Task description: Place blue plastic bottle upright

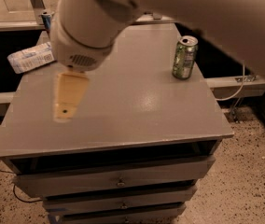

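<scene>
The blue plastic bottle lies on its side at the far left edge of the grey table; its pale blue-and-white label shows, and its cap end is hidden behind my arm. My gripper, a tan piece below the big white wrist, hangs over the left part of the table, in front of the bottle and apart from it. It holds nothing that I can see.
A green drink can stands upright at the table's back right. A slim blue-and-silver can shows partly behind the wrist at the back left. Drawers sit under the tabletop. A cable runs along the speckled floor on the left.
</scene>
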You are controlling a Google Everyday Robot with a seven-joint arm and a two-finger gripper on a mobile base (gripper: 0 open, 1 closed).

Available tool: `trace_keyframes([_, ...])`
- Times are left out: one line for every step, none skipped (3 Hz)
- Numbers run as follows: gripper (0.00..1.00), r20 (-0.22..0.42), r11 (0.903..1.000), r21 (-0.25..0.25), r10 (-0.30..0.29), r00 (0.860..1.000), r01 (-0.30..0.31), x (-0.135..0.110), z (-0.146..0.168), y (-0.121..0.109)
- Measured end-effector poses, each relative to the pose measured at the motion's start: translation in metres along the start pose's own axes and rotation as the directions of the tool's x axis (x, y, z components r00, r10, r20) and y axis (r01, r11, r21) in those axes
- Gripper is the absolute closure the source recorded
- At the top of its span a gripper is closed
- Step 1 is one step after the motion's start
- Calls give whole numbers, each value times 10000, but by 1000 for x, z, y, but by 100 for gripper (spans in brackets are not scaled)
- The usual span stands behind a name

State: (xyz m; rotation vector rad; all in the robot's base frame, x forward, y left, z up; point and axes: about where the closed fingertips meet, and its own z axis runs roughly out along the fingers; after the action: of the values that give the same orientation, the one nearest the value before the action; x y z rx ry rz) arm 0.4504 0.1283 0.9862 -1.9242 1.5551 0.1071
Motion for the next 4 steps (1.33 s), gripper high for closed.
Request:
trace_keyframes([0,1550,9991,113,-413,9871,401,-42,75,-45])
trace_keyframes([0,2353,9993,-220,-257,9716,317,-48,154,-83])
trace_keyframes([0,2348,9993,-198,-276,9716,332,-49,152,-83])
trace_keyframes([0,2267,9985,293,-516,9726,462,-36,148,-96])
